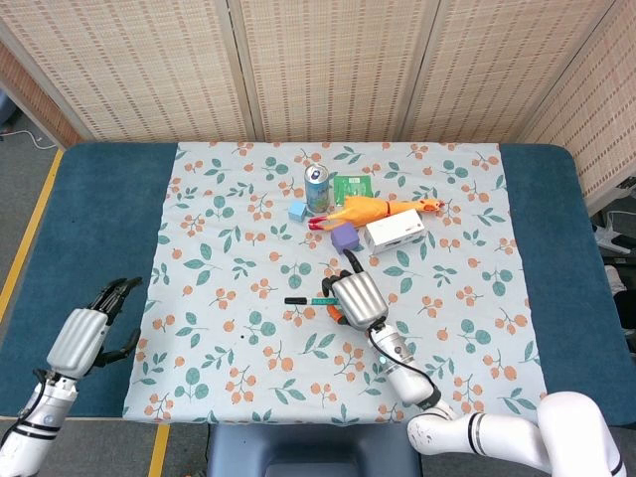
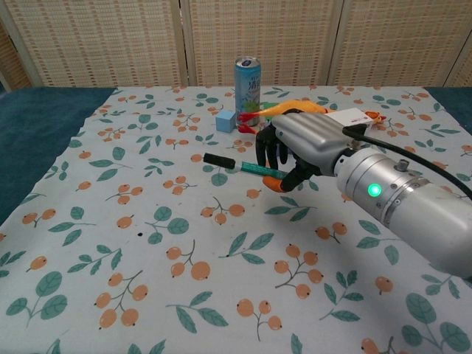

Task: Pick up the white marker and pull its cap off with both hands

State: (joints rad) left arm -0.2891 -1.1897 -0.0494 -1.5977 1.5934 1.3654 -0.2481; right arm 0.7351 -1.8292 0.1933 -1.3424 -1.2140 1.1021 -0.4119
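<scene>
Nearest, the left robot hand (image 1: pixel 91 333) hangs over the dark blue edge of the bench (image 1: pixel 94 209), off the patterned cloth (image 2: pixel 147 243); its black fingers are slightly curled and apart, holding nothing.

Mid-cloth, the right robot hand (image 2: pixel 295 151), with a ribbed silver back and black fingers, is clamped on the marker (image 2: pixel 237 165). The marker is a slim rod with a black cap pointing to the robot's left and a teal band near the fingers; it is raised clear of the cloth and slightly tilted.

Behind the hand sit a purple cube (image 1: pixel 345 238) and a white rectangular box (image 1: pixel 395 231), close together. Farther back lie an orange rubber chicken (image 1: pixel 373 210), a small blue cube (image 1: pixel 297 211), an upright metal can (image 2: pixel 248 83) and a flat green packet (image 1: pixel 351 185).
</scene>
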